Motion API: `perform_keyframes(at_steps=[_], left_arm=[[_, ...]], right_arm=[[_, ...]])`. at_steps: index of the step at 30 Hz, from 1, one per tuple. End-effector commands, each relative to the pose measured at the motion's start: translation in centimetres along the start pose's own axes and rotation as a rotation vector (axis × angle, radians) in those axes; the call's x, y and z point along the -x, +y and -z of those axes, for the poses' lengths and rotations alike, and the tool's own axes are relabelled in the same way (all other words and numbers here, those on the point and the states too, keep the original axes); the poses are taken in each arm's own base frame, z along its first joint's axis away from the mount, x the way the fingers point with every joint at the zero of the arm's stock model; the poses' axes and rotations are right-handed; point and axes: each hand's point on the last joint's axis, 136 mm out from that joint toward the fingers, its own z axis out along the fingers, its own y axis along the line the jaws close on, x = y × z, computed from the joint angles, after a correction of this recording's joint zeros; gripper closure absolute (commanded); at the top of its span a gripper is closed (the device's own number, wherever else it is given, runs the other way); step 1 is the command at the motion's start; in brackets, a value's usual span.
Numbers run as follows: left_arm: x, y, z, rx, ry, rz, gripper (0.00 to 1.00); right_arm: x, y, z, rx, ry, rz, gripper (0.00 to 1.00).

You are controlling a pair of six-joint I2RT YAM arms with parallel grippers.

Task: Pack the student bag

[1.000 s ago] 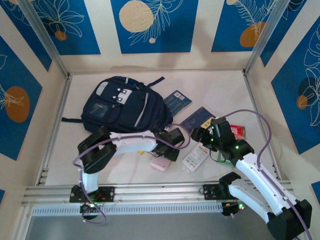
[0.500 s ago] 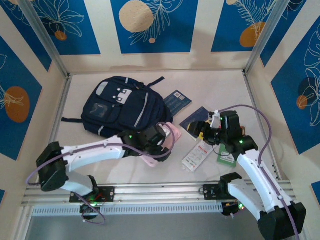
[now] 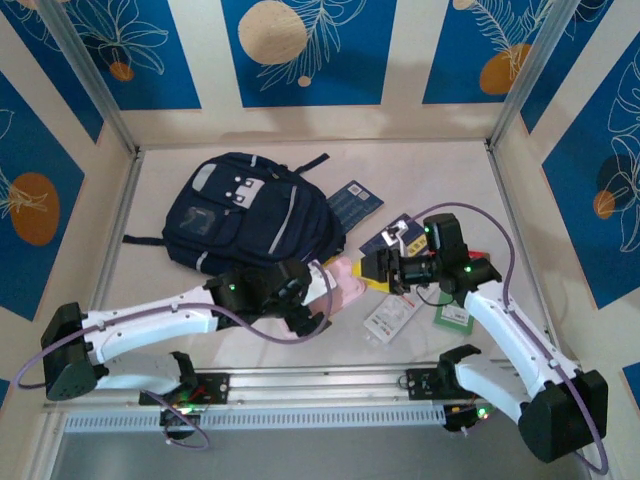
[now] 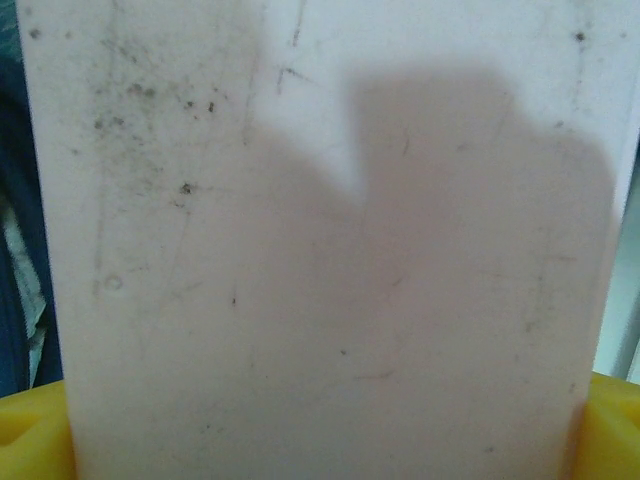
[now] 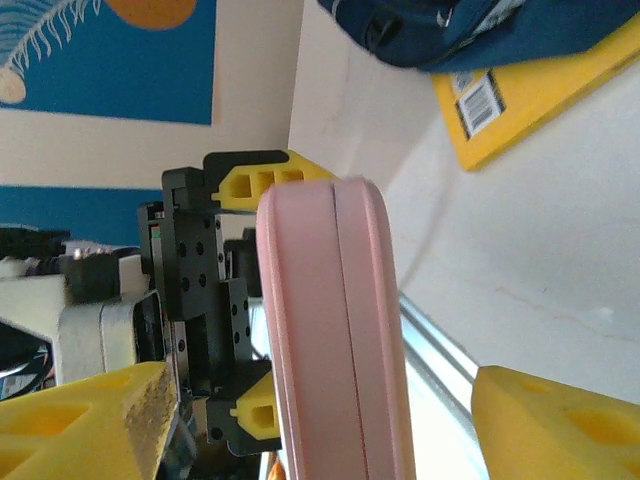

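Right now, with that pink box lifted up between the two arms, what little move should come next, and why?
Probably the right gripper should ease forward and close on the pink box. Its jaws stand open, facing the box's free edge, while the left gripper grips the other end beside the student bag.

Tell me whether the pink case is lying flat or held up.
Held up, on edge: the left gripper clamps the pink case by its opposite edges, and the open right gripper flanks it without touching.

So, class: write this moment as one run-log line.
left gripper: shut on pink case | right gripper: jaws open, facing case | bag: lying flat near case
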Motion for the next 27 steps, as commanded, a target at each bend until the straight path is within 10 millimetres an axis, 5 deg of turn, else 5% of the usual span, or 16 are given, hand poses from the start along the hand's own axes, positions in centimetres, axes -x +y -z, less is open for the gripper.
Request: perform_keyframes(at_steps=[1, 8, 20, 27], left_arm=[[0.8, -0.7, 1.2, -0.006, -0.035, -0.121, 0.22], [0.9, -1.2, 1.9, -0.013, -0.039, -0.203, 0.21], [0.6, -1.2, 1.5, -0.011, -0.026, -0.206, 0.18], [0.7, -1.2, 1.3, -0.013, -0.015, -0.196, 0.16]], right_arm=[[-1.1, 1.0, -0.7, 0.05, 0.073, -0.005, 0.28], [-2.6, 0.7, -2.8, 0.065, 0.171, -0.038, 0.56], [-4.0, 0.5, -3.1, 0.078, 0.204, -0.035, 0.47], [-4.3, -0.1, -3.1, 0.058, 0.18, -0.03, 0.66]])
